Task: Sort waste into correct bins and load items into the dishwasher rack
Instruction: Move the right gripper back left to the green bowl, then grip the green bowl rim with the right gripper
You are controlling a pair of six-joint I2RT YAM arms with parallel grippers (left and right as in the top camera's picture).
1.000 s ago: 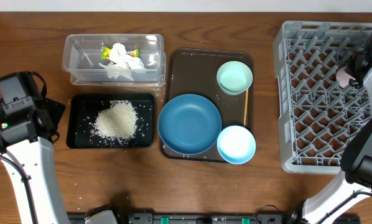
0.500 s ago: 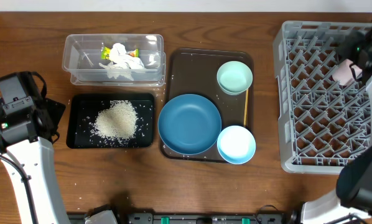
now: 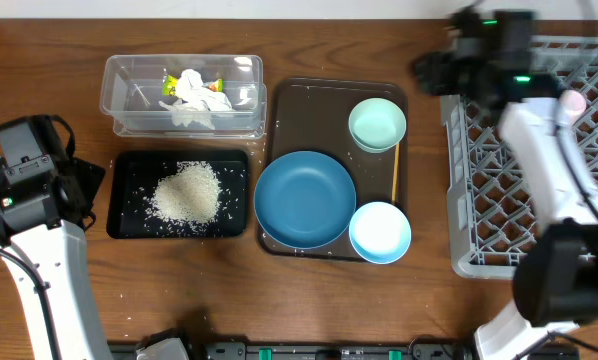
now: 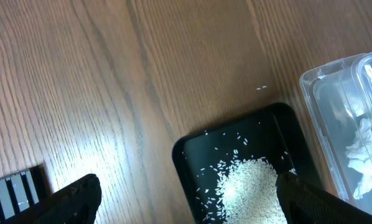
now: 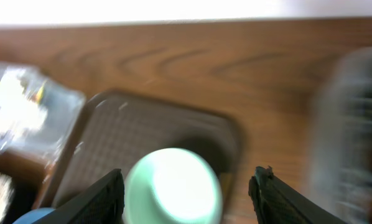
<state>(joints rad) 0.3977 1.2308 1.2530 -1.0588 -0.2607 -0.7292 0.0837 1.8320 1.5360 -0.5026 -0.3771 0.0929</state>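
Hanging over the table between the brown tray (image 3: pixel 299 100) and the rack, the right gripper (image 5: pixel 187 175) holds its fingers spread with nothing between them. The mint bowl (image 5: pixel 172 193) sits to the left of it. From the gripper toward the arm's base lie the chopstick (image 3: pixel 395 172), the plate (image 3: pixel 304 198) and the white bowl (image 3: pixel 380 231), all on the same tray. Beside the arm, in the rack (image 3: pixel 479 200), is the pink cup (image 3: pixel 572 102). The left gripper (image 4: pixel 187 185) is also spread wide and empty, above the table just left of the black tray (image 4: pixel 186 149) with the rice (image 4: pixel 245 186). Beyond it the tub (image 3: pixel 129 100) holds the tissue (image 3: pixel 194 92) and the wrapper (image 3: pixel 167 82).
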